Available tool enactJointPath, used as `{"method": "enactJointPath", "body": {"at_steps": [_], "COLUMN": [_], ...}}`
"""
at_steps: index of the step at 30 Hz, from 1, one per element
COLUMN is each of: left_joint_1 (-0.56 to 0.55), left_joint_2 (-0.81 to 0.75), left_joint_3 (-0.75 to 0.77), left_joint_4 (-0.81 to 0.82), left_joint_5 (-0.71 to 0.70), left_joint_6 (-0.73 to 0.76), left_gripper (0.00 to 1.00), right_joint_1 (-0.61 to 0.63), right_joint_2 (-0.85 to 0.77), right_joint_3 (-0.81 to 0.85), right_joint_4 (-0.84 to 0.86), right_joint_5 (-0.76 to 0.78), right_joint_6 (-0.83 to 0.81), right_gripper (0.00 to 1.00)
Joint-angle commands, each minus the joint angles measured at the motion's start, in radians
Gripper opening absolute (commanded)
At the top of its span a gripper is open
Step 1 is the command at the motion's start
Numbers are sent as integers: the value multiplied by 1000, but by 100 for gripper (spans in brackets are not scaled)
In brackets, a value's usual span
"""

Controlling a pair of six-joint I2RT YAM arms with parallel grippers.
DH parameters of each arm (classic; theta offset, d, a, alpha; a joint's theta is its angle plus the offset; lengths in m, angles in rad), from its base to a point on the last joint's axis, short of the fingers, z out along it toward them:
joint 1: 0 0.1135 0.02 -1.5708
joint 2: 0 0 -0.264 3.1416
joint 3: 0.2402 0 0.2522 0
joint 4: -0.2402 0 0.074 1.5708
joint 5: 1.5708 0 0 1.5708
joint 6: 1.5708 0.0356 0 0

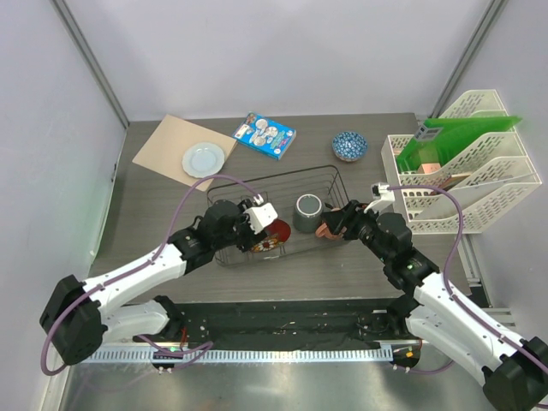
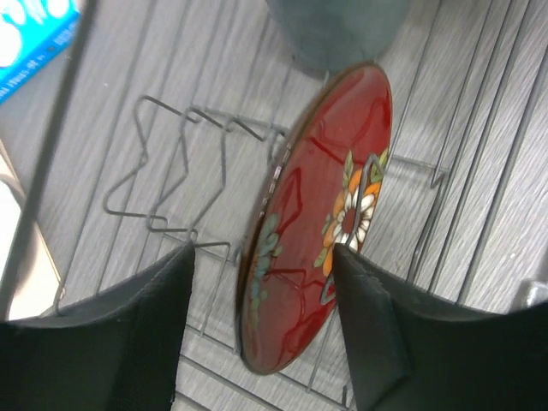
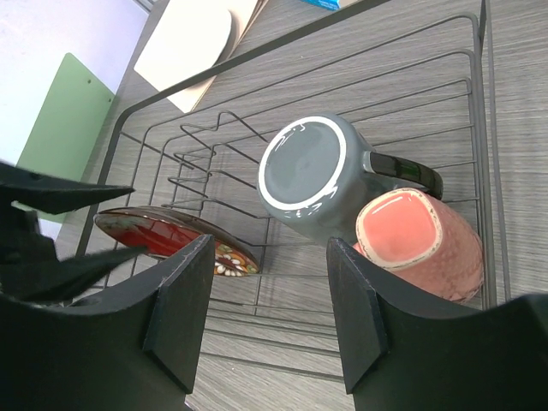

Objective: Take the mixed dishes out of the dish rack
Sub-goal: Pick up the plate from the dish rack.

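red patterned plate (image 2: 325,197) on edge in the dish rack (image 1: 282,175), left end effector (image 2: 264,253) spread wide astride its rim, dark grey mug (image 1: 308,212) and pinkish-brown mug (image 3: 424,244) side by side in the rack, right end effector (image 3: 270,244) gaping just beside them, blue-and-white bowl (image 1: 349,145) on the desk (image 1: 154,214) beyond

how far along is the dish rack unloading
Done: the blue-and-white bowl sits on the table, outside the dish rack. In hand: nothing gripped; the left end effector is open astride the red plate, the right end effector open beside the pink mug. Left: both, plus the grey mug, sit in the rack.
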Motion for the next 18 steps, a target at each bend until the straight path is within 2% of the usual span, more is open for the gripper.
{"method": "enactJointPath", "body": {"at_steps": [1,6,12,18], "left_joint_1": [4,-3,-8,-10], "left_joint_2": [-66,-58,-52,-12], "left_joint_3": [-4,-10,-12,-6], "left_joint_4": [52,54,52,54], "left_joint_5": [10,18,24,29], "left_joint_6": [16,11,17,10], "left_gripper": [52,24,21,28], "right_joint_1": [4,4,3,4], "right_joint_2": [4,9,-13,-19], "right_joint_3": [20,18,9,2], "right_joint_4": [46,52,42,40], "right_joint_5": [3,-1,9,9], "right_joint_6": [-2,1,3,8], "right_gripper": [60,60,60,60]}}
